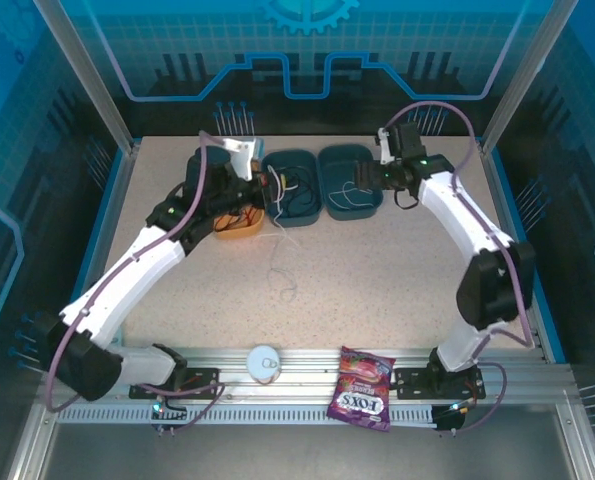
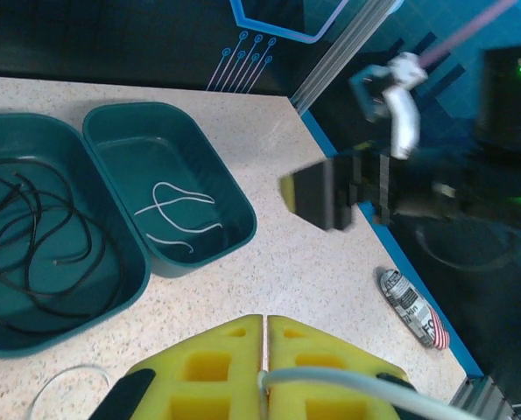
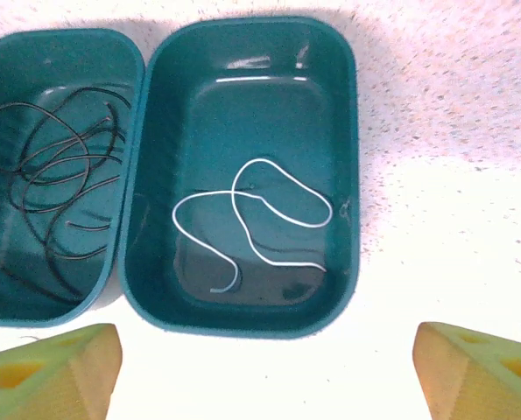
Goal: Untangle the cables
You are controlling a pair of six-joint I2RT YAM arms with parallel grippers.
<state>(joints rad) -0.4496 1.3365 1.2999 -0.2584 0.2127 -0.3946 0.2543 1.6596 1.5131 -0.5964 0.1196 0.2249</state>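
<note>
Two teal bins stand side by side at the back of the table. Black cables point(image 3: 59, 192) curl in the left bin point(image 1: 290, 212). One white cable point(image 3: 260, 219) lies loose in the right bin point(image 1: 350, 208). My right gripper point(image 3: 264, 376) hovers open high above that bin's right side, its yellow fingers point(image 3: 50, 367) far apart with nothing between them. My left gripper point(image 2: 267, 367) is shut on another white cable point(image 2: 348, 381) pinched between its pads. In the top view this cable point(image 1: 282, 275) trails from the left gripper point(image 1: 260, 187) down onto the table.
An orange bowl point(image 1: 239, 228) with red cables sits under the left wrist, left of the bins. A purple candy packet point(image 1: 362, 390) and a white round disc point(image 1: 263, 360) lie on the front rail. Blue walls close in the sides and back.
</note>
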